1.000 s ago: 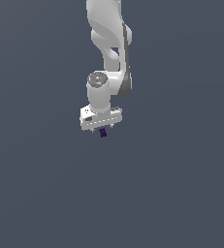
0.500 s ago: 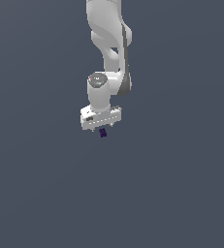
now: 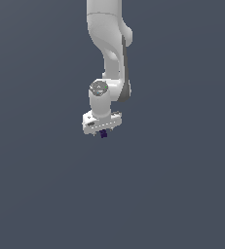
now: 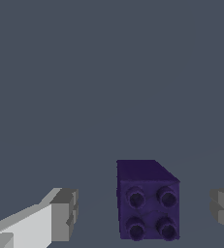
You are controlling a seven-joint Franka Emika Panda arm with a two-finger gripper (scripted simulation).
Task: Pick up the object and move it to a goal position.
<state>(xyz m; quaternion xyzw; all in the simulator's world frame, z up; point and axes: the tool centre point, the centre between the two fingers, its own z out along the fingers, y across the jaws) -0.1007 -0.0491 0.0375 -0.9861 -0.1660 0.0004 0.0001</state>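
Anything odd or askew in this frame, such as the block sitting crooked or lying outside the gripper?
Nothing stands out. The purple block sits squarely between the gripper fingers, with a gap on each side, so the jaws are open around it and not touching. Its four-studded face shows no damage. In the exterior view it is just visible under the gripper.

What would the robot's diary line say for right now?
gripper: open, fingers apart | purple studded block: between the fingers, touching neither | grasp: not yet made | goal: not visible

Floor (image 3: 46, 194) is just a flat slate-grey surface, and can't really tell if the purple block (image 4: 147, 201) sits on it.
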